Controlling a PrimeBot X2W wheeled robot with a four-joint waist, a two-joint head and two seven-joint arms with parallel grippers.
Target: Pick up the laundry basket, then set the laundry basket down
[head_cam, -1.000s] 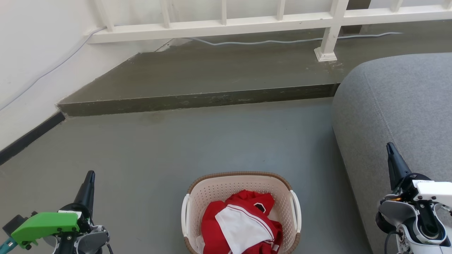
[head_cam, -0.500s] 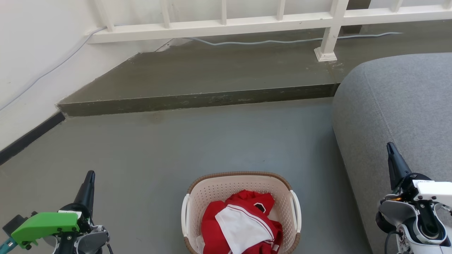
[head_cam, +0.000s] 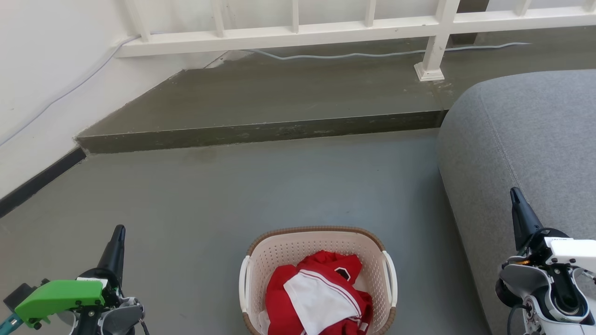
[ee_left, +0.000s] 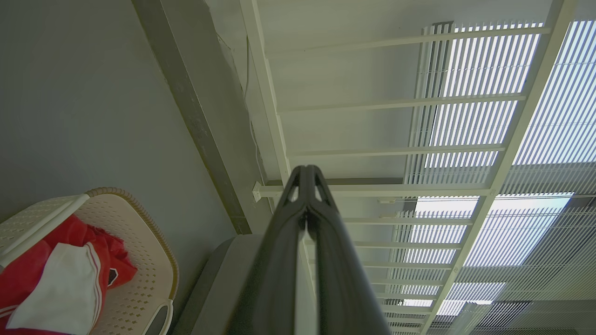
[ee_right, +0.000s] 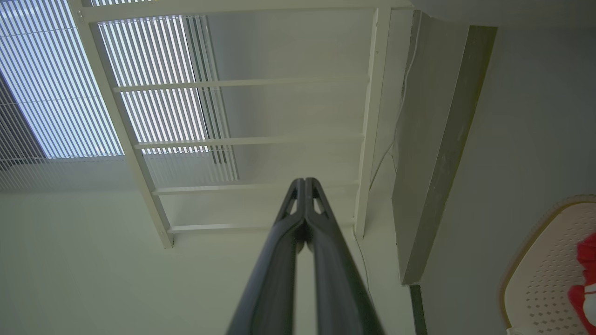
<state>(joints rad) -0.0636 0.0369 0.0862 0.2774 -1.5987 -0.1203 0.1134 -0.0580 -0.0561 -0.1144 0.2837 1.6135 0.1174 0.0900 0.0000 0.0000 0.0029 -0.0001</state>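
Fingers are pressed together on both the left gripper [head_cam: 119,230] and the right gripper [head_cam: 513,191], holding nothing. The laundry basket [head_cam: 302,249] sits on the grey floor [head_cam: 233,195] between them, well apart from either, with a red-and-white garment [head_cam: 316,293] inside. A grey sofa [head_cam: 526,135] lies behind the right fingers. Nothing has shifted since a second ago.

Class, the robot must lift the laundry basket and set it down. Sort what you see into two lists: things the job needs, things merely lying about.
Job: laundry basket; left gripper; right gripper; both shut, apart from it.

Lying about: red and white clothing in the basket; grey sofa; white railing; cable on the raised step.
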